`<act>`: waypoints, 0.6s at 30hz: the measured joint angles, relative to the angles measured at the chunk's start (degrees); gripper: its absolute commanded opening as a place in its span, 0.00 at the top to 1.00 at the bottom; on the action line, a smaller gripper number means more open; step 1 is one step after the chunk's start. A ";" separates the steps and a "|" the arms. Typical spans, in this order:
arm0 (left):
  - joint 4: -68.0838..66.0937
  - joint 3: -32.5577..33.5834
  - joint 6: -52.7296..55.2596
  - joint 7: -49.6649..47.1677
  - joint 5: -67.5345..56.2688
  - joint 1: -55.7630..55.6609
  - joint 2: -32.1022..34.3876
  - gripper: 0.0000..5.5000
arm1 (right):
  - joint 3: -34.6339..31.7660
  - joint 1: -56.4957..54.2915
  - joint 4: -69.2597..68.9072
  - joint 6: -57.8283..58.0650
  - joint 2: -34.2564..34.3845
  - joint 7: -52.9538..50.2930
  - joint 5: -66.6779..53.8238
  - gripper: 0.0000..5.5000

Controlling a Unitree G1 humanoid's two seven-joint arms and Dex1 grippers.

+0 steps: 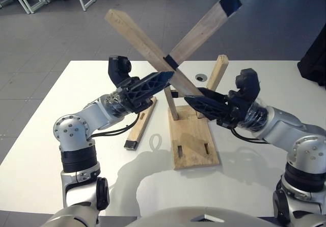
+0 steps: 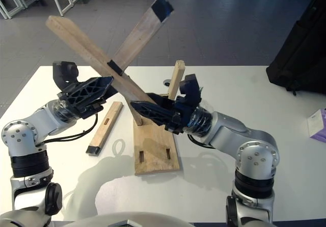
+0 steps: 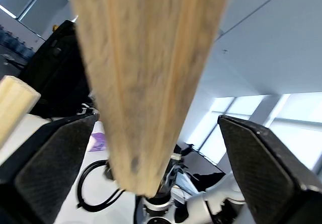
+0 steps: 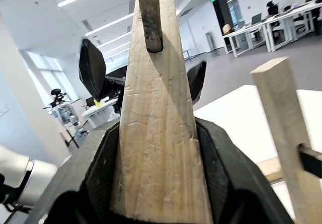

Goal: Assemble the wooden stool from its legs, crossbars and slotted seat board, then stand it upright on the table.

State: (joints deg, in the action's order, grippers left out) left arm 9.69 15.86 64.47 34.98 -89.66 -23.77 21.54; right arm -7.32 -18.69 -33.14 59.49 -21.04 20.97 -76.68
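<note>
The seat board (image 1: 196, 150) lies flat on the white worktop (image 1: 76, 84), its near end closest, with slots showing in its bare near half. Just left of it lies a loose piece (image 1: 141, 121) with a slot and a black near tip, touching nothing else.

Above the board's far half the two grippers meet from either side. The right gripper (image 1: 189, 99) is clamped tight on the lower end of the slotted leg (image 1: 137, 35), wood pressed against both fingers (image 4: 221, 168). That leg rises up and to the far left. The left gripper (image 1: 168, 76) has its fingers (image 3: 55, 163) spread either side of the same leg; a gap shows along one edge of the wood (whether the other finger bears on it I cannot tell). A black-tipped leg slants up and to the far right and ends at the slotted leg at a black band, making a T in the air.

Behind the grippers, two shorter posts stand in the board, one at its far left and one at its far right (image 1: 219, 71), both tilted.
</note>
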 measured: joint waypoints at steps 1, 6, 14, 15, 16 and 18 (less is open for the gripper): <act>-0.31 -0.17 0.14 0.00 -0.21 -0.24 0.44 0.22 | 0.82 0.57 -0.15 -0.27 -0.07 -0.03 -0.08 0.63; -0.60 -0.51 2.31 2.28 -5.92 0.13 2.82 0.37 | 3.42 1.39 -0.97 -0.54 -0.40 0.13 -3.03 0.63; -0.23 -2.12 2.69 3.23 -7.83 1.64 6.78 0.53 | 3.87 0.58 0.56 -0.54 -3.03 -0.33 -8.87 0.56; -0.17 -2.16 2.64 3.24 -7.79 1.78 6.91 0.54 | 3.90 0.57 0.64 -0.54 -3.22 -0.45 -9.07 0.53; -0.17 -2.16 2.51 3.34 -7.78 2.41 7.20 0.55 | 3.87 0.33 0.84 -0.85 -3.39 -0.69 -9.13 0.49; -0.16 -2.21 2.24 3.39 -7.71 2.92 7.22 0.56 | 3.87 0.23 1.14 -1.24 -3.78 -1.09 -9.53 0.43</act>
State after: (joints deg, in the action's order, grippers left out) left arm 9.53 13.65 66.71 38.37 -97.37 -20.85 28.76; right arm -3.45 -18.46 -32.00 58.25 -24.82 19.88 -86.21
